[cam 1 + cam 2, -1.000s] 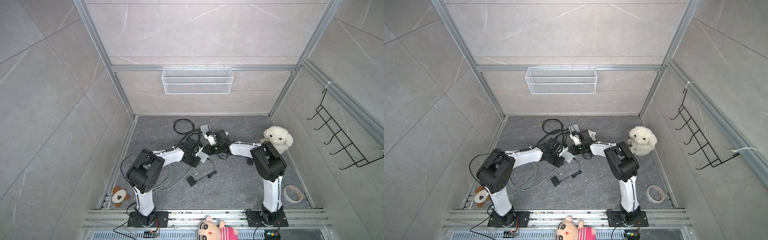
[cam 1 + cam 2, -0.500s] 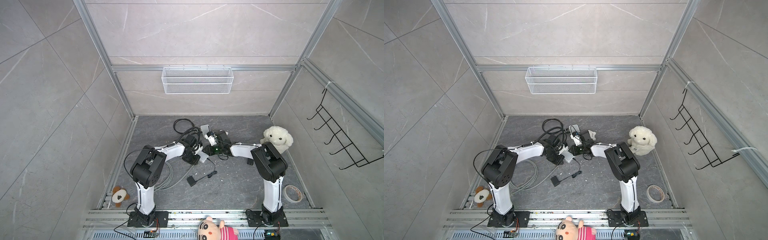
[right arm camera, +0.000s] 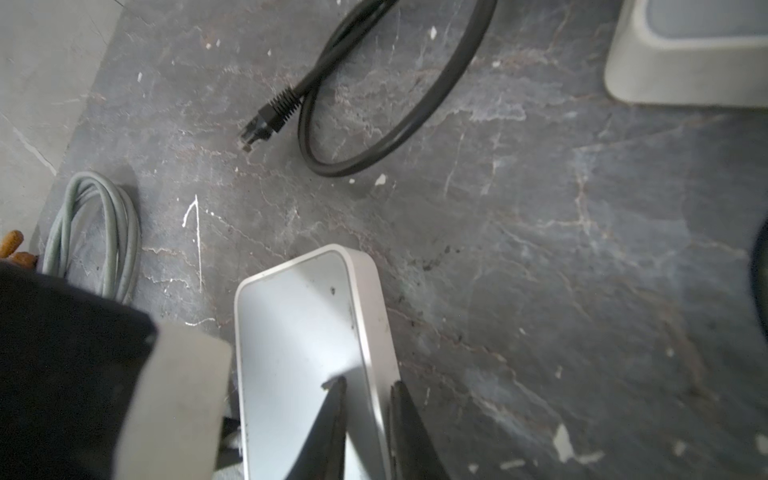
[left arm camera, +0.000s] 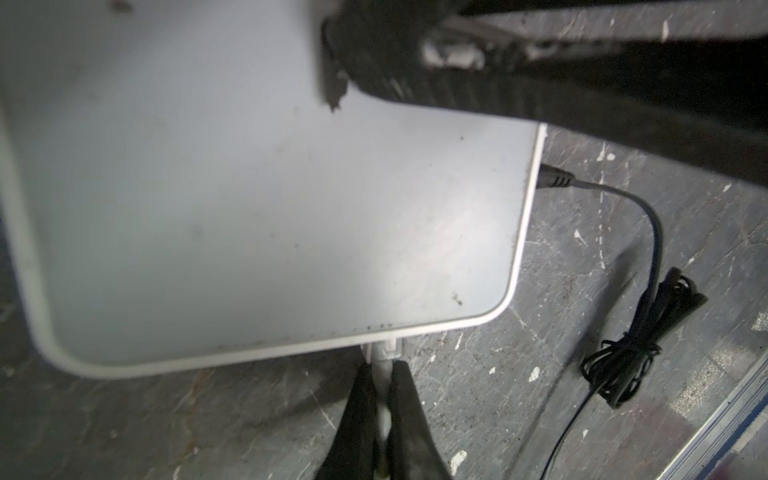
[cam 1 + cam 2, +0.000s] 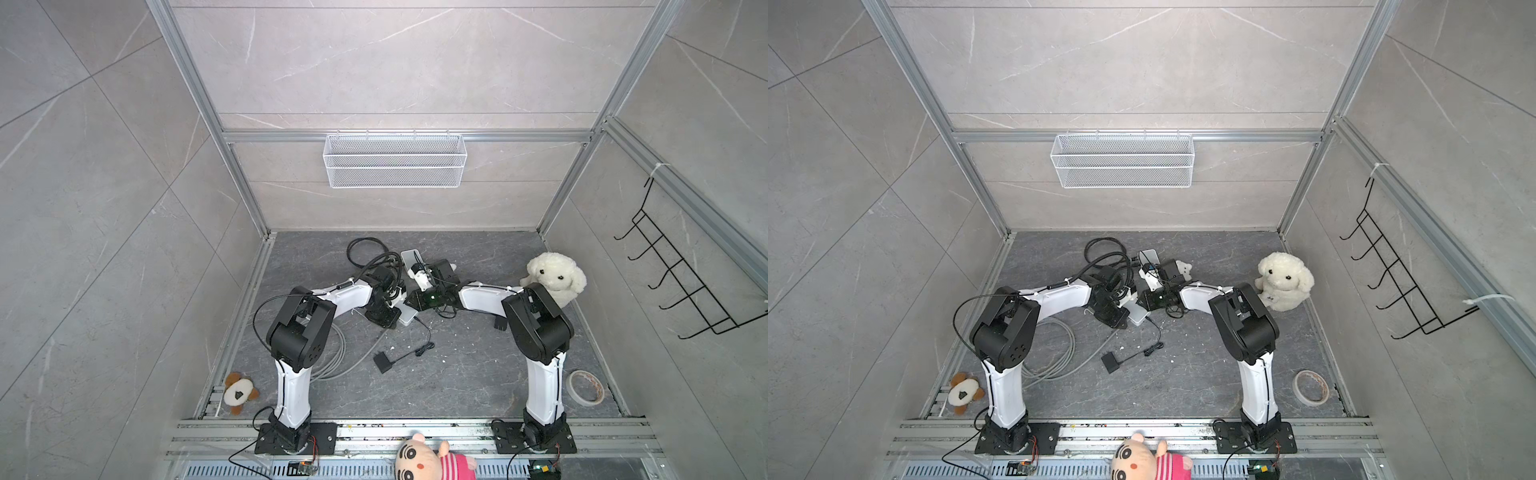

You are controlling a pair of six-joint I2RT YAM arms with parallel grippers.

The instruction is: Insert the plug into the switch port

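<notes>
The white switch [image 4: 266, 208] lies flat on the dark floor, mostly hidden under both grippers in both top views [image 5: 409, 318] [image 5: 1138, 315]. A clear plug [image 4: 385, 348] on a grey cable sits against the switch's side wall, and how deep it sits cannot be made out. My left gripper [image 4: 380, 368] [image 5: 395, 322] is shut on the cable right behind the plug. My right gripper [image 3: 365, 384] [image 5: 411, 305] is partly open over the switch's [image 3: 299, 332] long edge, one finger on its top face and one against its side.
A black power lead [image 4: 648, 216] is plugged into another side of the switch and runs to an adapter [image 5: 383, 362]. Nearby lie a black network cable [image 3: 266, 120], a grey cable coil [image 3: 95, 232], a second white box [image 3: 685, 62], a sheep plush [image 5: 555, 278] and a tape roll [image 5: 585, 387].
My left arm's elbow has swung right and toward the back, its gripper staying in place at the switch. The right arm has stayed where it was.
</notes>
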